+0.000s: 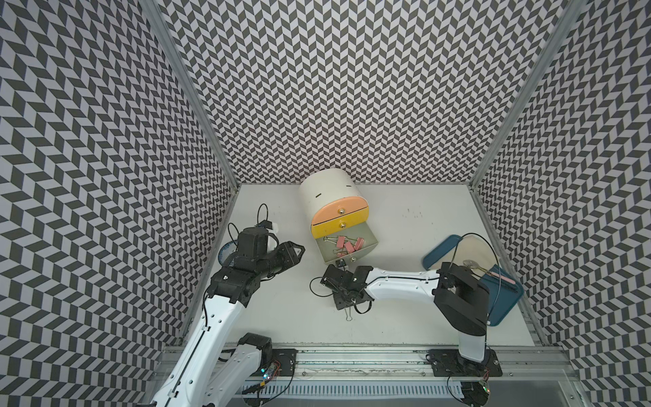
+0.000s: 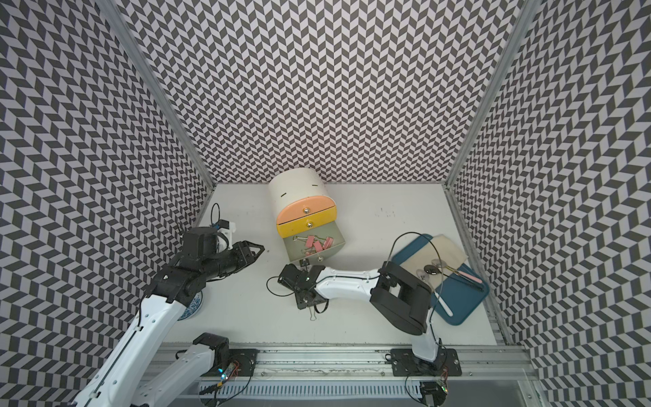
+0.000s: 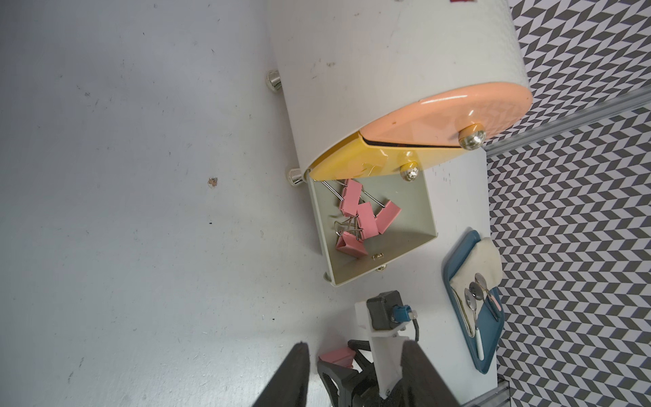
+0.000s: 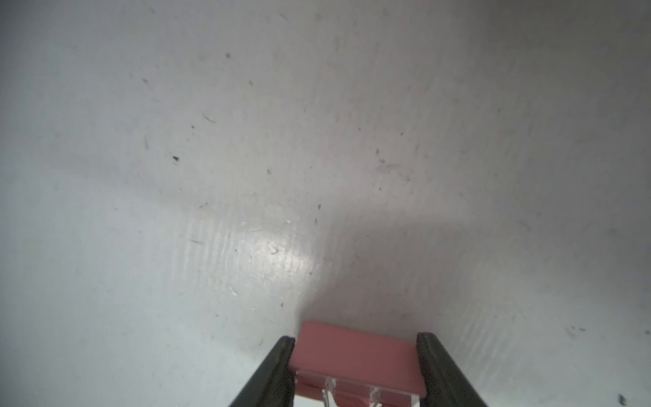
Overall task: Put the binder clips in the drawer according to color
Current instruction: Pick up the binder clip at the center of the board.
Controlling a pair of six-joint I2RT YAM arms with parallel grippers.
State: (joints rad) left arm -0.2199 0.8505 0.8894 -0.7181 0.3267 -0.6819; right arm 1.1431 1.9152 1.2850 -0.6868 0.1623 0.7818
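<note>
— Where's the clip it's after?

— Mid-table, just in front of the open drawer (image 3: 405,211). The right gripper (image 4: 356,339) has a pink binder clip (image 4: 352,356) pinched by its sides; I can't tell if it's off the table (image 4: 246,176).

— From above I can't find it.

— The arm hides the body; only its wire loop (image 1: 348,315) pokes out. More pink clips (image 3: 366,218) lie in the drawer. The left gripper (image 3: 354,347) hangs spread and empty, towards the table's left edge.

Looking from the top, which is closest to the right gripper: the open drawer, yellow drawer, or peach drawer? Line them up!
1. Open drawer, bottom, nearest the right gripper.
2. Yellow drawer, middle of the stack.
3. Peach drawer, top, farthest.
</note>
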